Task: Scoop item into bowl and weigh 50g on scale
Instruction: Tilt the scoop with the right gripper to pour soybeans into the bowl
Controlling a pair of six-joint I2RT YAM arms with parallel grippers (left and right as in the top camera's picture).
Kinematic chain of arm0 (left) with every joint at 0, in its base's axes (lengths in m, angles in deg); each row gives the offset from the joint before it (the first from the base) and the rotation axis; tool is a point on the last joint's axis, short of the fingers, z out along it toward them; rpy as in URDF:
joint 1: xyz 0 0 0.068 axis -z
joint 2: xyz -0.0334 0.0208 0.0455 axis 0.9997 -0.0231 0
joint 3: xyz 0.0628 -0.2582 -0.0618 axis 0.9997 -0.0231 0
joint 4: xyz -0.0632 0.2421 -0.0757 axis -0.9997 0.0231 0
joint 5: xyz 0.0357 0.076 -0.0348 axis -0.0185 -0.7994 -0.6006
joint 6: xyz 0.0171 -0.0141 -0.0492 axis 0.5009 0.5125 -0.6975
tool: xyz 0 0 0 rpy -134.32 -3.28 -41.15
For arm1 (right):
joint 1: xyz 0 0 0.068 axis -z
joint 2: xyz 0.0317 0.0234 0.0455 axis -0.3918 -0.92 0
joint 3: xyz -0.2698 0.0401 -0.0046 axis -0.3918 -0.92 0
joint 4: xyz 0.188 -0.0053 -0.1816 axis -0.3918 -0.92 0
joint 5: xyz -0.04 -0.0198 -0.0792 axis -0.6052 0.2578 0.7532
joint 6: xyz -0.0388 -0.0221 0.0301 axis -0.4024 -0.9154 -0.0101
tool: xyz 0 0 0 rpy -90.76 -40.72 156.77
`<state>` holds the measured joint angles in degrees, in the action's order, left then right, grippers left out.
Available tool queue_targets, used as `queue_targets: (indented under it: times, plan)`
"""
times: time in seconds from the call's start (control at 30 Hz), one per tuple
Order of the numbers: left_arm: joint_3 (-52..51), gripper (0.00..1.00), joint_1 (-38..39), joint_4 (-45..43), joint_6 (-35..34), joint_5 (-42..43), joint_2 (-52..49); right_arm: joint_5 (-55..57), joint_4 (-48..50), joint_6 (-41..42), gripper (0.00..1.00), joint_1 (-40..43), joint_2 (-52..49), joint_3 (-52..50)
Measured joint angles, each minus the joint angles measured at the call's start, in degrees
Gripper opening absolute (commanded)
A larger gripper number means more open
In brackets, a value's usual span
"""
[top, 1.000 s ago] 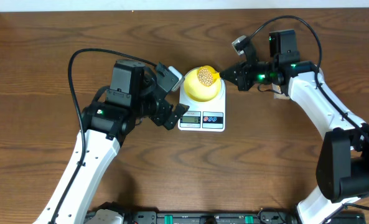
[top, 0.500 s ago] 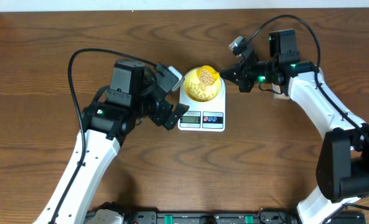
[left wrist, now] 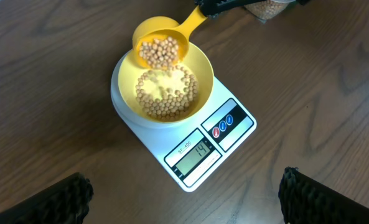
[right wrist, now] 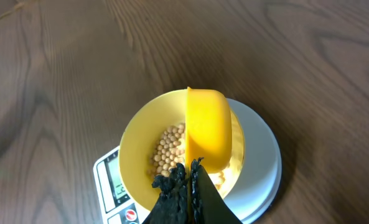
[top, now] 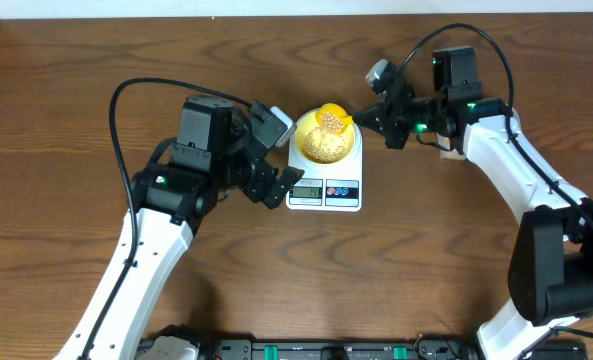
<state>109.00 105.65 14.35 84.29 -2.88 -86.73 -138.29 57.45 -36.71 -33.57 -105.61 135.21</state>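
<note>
The pale-yellow bowl (top: 325, 140) sits on the white scale (top: 342, 190) and holds tan beans (left wrist: 167, 99). The scale's display (left wrist: 195, 154) reads 14. My right gripper (top: 372, 118) is shut on the handle of a bright yellow scoop (left wrist: 161, 43), tilted over the bowl's far rim with beans in its cup. The right wrist view shows the scoop (right wrist: 207, 127) from behind, over the bowl (right wrist: 137, 140). My left gripper (top: 284, 183) is open and empty, just left of the scale's front; its fingers (left wrist: 184, 199) flank bare table.
A clear container of beans (left wrist: 268, 7) shows partly at the top edge of the left wrist view, behind the right gripper. The dark wooden table (top: 76, 130) stretches around the scale.
The scoop has tilted further over the bowl and beans have spilled from it into the bowl. The left arm has not moved.
</note>
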Motion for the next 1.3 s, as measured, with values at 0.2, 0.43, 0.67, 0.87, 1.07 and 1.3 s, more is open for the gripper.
queue_targets:
  times: [0.2, 0.43, 0.67, 0.87, 1.07, 1.3]
  plan:
    - [0.0, 0.98, 0.0, 0.0, 0.0, 0.0, 0.0, 0.0, 0.02, -4.85, 0.01, -0.24, 0.0, 0.0]
    - [0.0, 0.98, 0.0, 0.02, 0.0, 0.0, 0.0, 0.0, 0.02, -10.49, 0.01, -0.24, 0.0, 0.0]
    - [0.0, 0.97, 0.0, 0.02, 0.0, 0.0, 0.0, 0.0, 0.68, -17.03, 0.01, -0.24, 0.0, 0.0]
    - [0.0, 0.98, 0.0, 0.02, 0.0, 0.0, 0.0, -0.02, 1.73, -21.94, 0.01, -1.16, -0.02, 0.0]
    - [0.0, 0.98, 0.0, 0.0, 0.0, 0.0, 0.0, -0.02, 1.73, -24.7, 0.01, -2.54, -0.02, 0.0]
    - [0.0, 0.98, 0.0, 0.0, 0.0, 0.0, 0.0, -0.02, 1.7, -24.59, 0.01, -2.71, 0.0, 0.0]
